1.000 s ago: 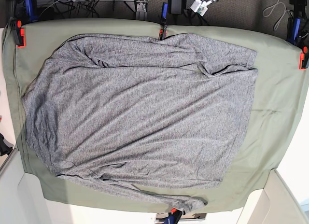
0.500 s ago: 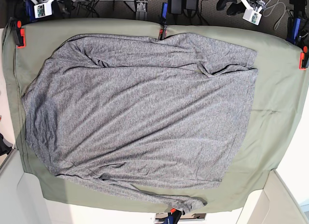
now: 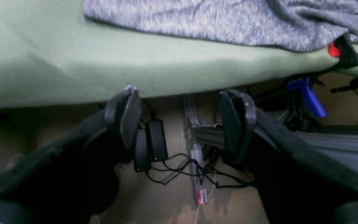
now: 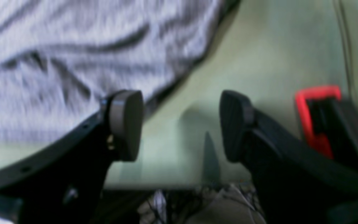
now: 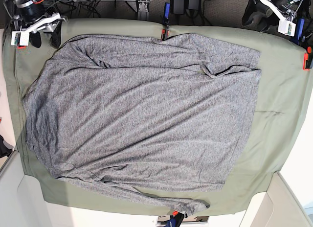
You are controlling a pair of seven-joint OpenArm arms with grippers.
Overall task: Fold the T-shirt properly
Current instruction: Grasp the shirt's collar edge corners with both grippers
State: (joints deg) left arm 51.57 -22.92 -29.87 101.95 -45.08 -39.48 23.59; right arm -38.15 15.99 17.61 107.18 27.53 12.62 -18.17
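Observation:
The heather-grey T-shirt (image 5: 142,109) lies spread flat over most of the olive-green cloth (image 5: 279,90), with one long sleeve running along the near edge. In the base view my right gripper (image 5: 45,38) hovers at the far left corner, just beside the shirt's edge. It is open and empty. The right wrist view shows its jaws (image 4: 179,102) apart over bare cloth, the T-shirt (image 4: 73,46) just left of them. My left gripper (image 5: 258,19) stands open at the far right, off the table edge. Its jaws (image 3: 182,93) frame the floor below the cloth, with the T-shirt (image 3: 213,21) above.
Red and black clamps pin the cloth at the far right edge (image 5: 307,59), the far middle (image 5: 165,26) and the near edge (image 5: 175,217). In the right wrist view, one red clamp (image 4: 315,118) sits right of the jaws. Cables and power bricks (image 3: 154,146) lie on the floor behind the table.
Both arms have come into view at the far corners and moved toward the table. Both grippers have opened. The T-shirt has not moved.

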